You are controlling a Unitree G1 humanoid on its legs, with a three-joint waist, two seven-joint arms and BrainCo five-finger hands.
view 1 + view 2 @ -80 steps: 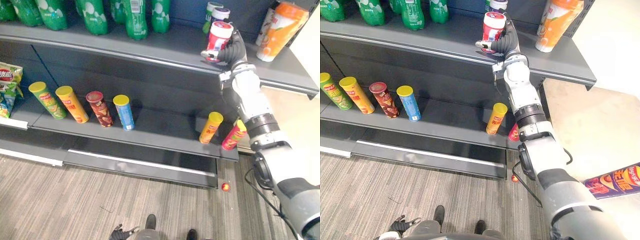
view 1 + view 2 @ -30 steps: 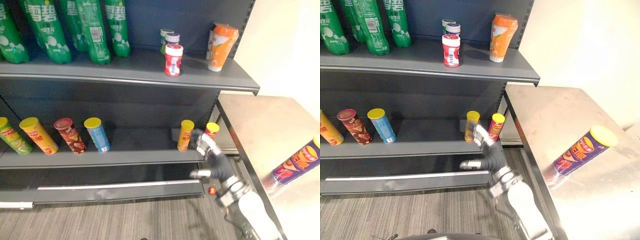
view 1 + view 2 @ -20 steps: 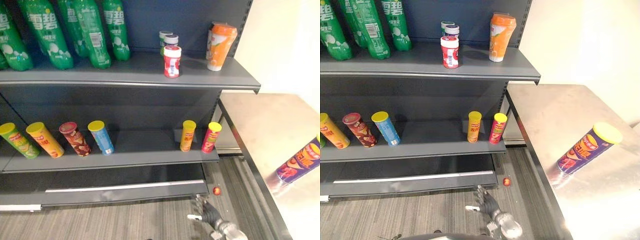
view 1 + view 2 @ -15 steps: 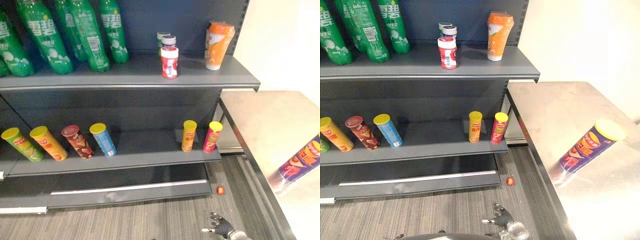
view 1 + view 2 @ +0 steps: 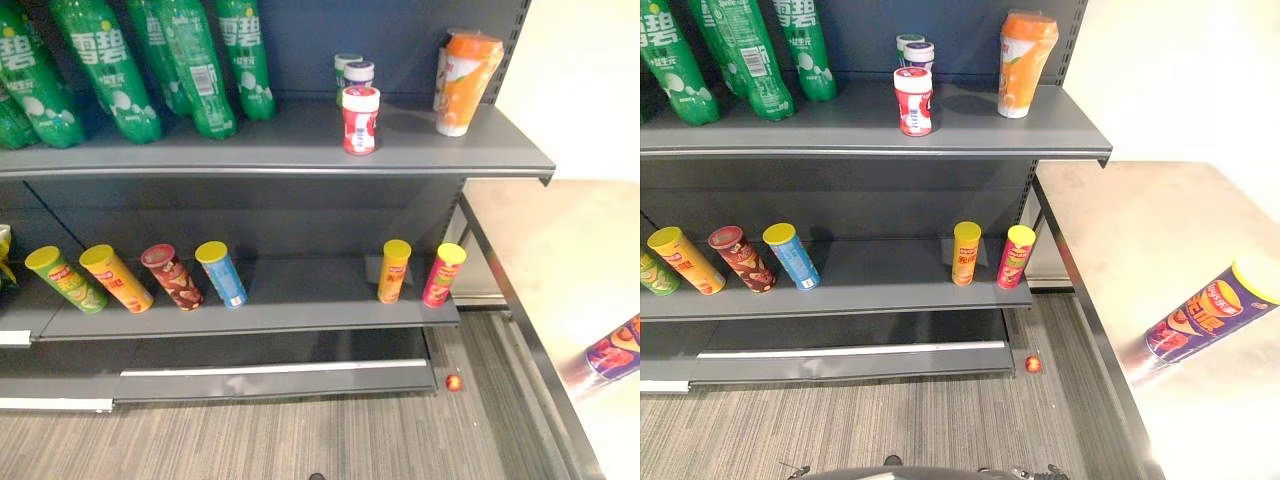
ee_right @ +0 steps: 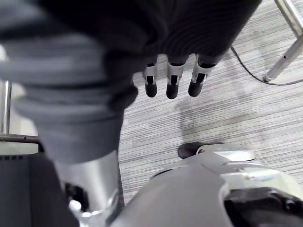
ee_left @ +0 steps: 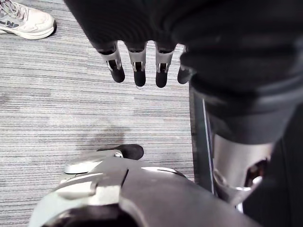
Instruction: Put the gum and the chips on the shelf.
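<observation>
The gum, a red and white jar [image 5: 360,118] with a white lid, stands upright on the top shelf [image 5: 300,150] in front of two smaller jars. The chips, a purple can [image 5: 1210,310] with a yellow lid, stands upright on the steel table [image 5: 1120,230] at the right, apart from the shelf. My left hand [image 7: 137,66] hangs over the striped floor with straight fingers and holds nothing. My right hand [image 6: 173,80] also hangs over the floor, fingers straight and empty.
Green bottles [image 5: 190,60] and an orange cup [image 5: 462,80] share the top shelf. Several chip cans [image 5: 220,272] stand on the lower shelf, two near its right end [image 5: 394,270]. A small red ball [image 5: 454,382] lies on the floor. A person's shoe [image 7: 23,21] is nearby.
My right hand let go of the gum jar on the top shelf, dropped past the lower shelf and almost left the eye views. The camera has shifted.
</observation>
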